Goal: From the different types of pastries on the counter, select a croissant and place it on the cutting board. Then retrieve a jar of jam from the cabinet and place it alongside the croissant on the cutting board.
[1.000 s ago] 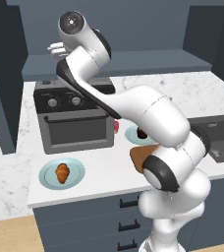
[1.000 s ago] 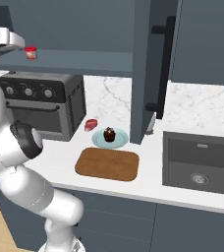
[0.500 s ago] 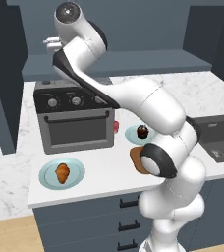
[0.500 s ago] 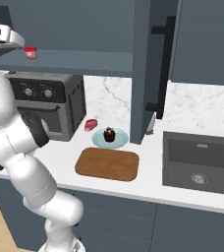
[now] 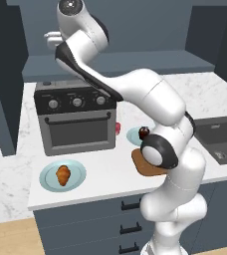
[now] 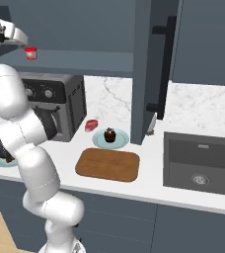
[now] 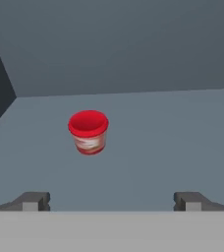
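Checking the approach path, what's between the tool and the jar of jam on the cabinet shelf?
Nothing. In the hand view, only bare grey-blue shelf lies between the open tool and the jar of jam, which stands upright, left of the tool's centre line.

Two rear base views sharing the counter [image 5: 110,169]; hand view facing the cabinet [image 7: 133,59] shelf.

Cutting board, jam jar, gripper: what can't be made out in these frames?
- Cutting board: left base view, mostly hidden behind the arm's elbow.
- Jar of jam: right base view, too small to read its label.
- Gripper: hand view, only the open fingertips show; the rest is cut off at the bottom.
- Croissant plate: right base view, mostly hidden behind the arm.
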